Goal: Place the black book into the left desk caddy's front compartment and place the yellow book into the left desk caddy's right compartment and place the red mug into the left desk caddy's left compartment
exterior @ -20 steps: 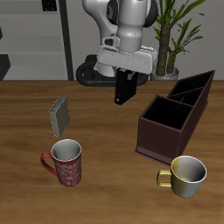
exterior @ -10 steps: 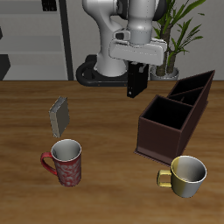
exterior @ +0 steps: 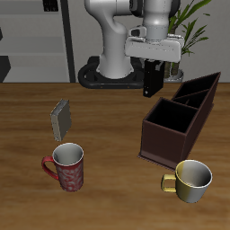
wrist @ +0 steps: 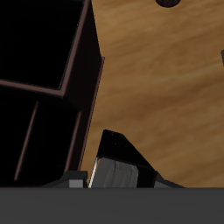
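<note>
My gripper (exterior: 154, 65) is shut on the black book (exterior: 153, 79), which hangs upright above the table, beside the back end of the left desk caddy (exterior: 180, 119). In the wrist view the black book (wrist: 122, 163) shows its white page edges, with the caddy's (wrist: 70, 83) dark sections beside it. The yellow book (exterior: 61, 119), grey-tan, stands on the table farther from the caddy. Near the table's front edge stands the red mug (exterior: 66, 167), with its handle pointing away from the caddy.
A pale yellow-cream mug (exterior: 191, 181) stands just in front of the caddy near the table's front edge. A potted plant (exterior: 180, 31) and the robot's base (exterior: 112, 63) are behind the caddy and gripper.
My gripper has carried the black book sideways toward the caddy and slightly higher. The yellow book and both mugs have not moved.
</note>
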